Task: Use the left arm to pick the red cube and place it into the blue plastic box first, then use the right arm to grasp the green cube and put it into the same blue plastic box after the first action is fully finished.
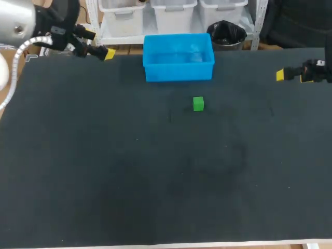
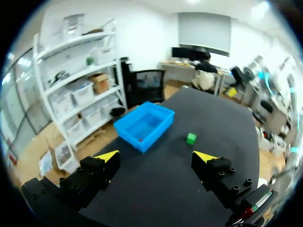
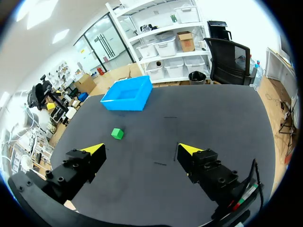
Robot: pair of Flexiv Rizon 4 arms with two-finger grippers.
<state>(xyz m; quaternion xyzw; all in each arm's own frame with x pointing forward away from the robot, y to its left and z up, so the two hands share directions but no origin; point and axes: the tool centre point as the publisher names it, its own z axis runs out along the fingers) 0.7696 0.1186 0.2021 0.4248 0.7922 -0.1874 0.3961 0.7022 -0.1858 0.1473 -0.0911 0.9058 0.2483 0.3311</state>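
Note:
The blue plastic box stands at the table's far middle. In the left wrist view a small red spot, the red cube, shows inside the box against one wall; the head view does not show it. The green cube sits on the dark mat a little in front of the box. My left gripper hangs open at the far left, well away from the box. My right gripper is open at the far right edge. In the wrist views, both the left gripper and the right gripper have nothing between their fingers, with the green cube ahead.
The dark mat covers the whole table, and nothing else lies on it. The table's near edge runs along the front.

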